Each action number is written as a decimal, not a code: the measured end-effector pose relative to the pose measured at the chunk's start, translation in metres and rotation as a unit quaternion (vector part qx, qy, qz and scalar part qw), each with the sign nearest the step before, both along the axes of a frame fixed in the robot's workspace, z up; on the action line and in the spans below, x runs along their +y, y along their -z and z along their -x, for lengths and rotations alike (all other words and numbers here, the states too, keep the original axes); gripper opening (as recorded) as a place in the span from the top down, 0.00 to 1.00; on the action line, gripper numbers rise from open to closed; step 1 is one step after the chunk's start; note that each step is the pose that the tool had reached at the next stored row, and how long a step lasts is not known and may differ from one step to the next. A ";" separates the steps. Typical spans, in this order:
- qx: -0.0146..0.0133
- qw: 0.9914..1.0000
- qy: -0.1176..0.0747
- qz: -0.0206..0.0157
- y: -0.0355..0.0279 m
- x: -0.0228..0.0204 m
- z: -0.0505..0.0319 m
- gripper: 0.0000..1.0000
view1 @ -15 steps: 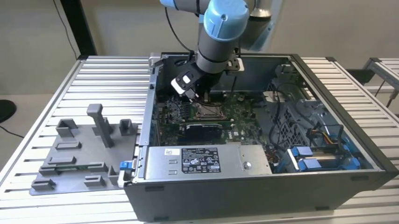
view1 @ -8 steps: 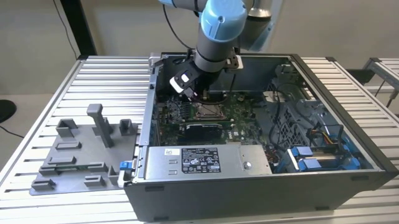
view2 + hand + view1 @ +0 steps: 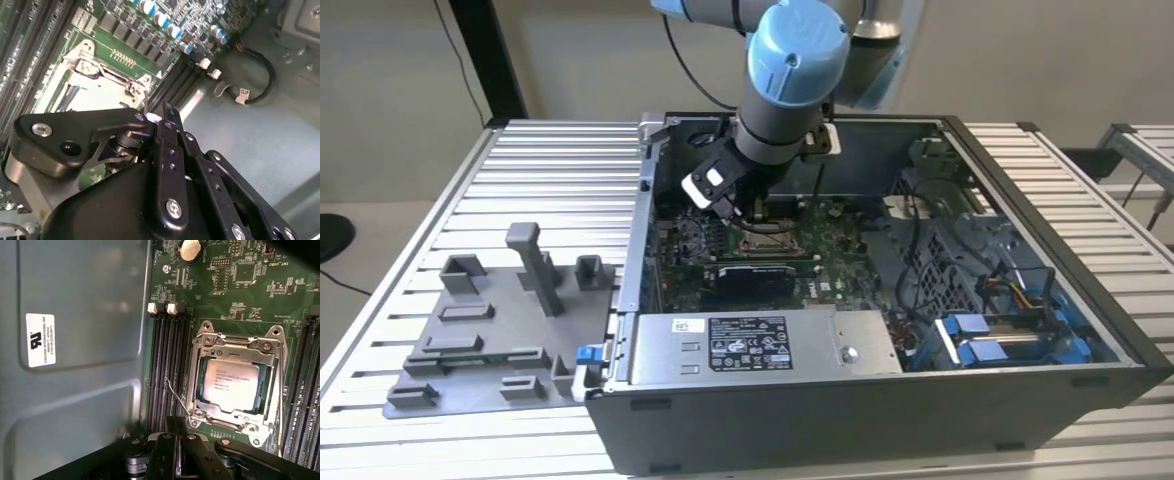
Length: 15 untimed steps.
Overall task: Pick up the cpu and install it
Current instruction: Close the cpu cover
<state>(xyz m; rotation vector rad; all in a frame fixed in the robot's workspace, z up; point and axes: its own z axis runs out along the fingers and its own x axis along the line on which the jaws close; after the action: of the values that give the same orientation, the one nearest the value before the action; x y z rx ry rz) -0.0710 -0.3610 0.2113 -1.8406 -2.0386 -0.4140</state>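
The cpu (image 3: 232, 385), a pale silver-grey square chip, lies flat in the motherboard socket in the first wrist view. The metal socket frame (image 3: 200, 365) is folded down around its edges. A thin wire lever (image 3: 177, 400) sticks out at an angle from the frame's corner. My gripper (image 3: 174, 422) hangs just beside that corner with its black fingers together and nothing between them. In the second wrist view the gripper (image 3: 167, 112) sits next to the lever tip (image 3: 145, 100). In the exterior view the gripper (image 3: 744, 210) reaches down into the open computer case (image 3: 854, 400), over the socket (image 3: 767, 240).
Black memory slots (image 3: 167, 365) run beside the socket, next to the case wall (image 3: 75, 365). A silver box with a white label (image 3: 761, 345) fills the case's front. Blue drive brackets (image 3: 987, 335) and cables lie toward the exterior view's right. A grey fixture tray (image 3: 494, 330) stands on the slatted table.
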 end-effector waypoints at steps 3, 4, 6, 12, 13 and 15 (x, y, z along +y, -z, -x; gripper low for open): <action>-0.004 1.000 -0.002 -0.002 0.0039 0.0000 0.0001 1.00; -0.005 1.000 -0.003 -0.003 0.0051 0.0000 0.0001 1.00; -0.007 1.000 -0.004 -0.005 0.0074 -0.0001 0.0001 1.00; -0.008 1.000 -0.006 -0.009 0.0129 0.0000 0.0001 1.00; -0.008 1.000 -0.007 -0.009 0.0137 0.0000 0.0001 1.00; -0.008 1.000 -0.007 -0.009 0.0153 0.0000 -0.0003 1.00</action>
<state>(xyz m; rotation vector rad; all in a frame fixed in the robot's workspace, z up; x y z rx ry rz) -0.0707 -0.3610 0.1959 -1.8157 -2.0503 -0.4430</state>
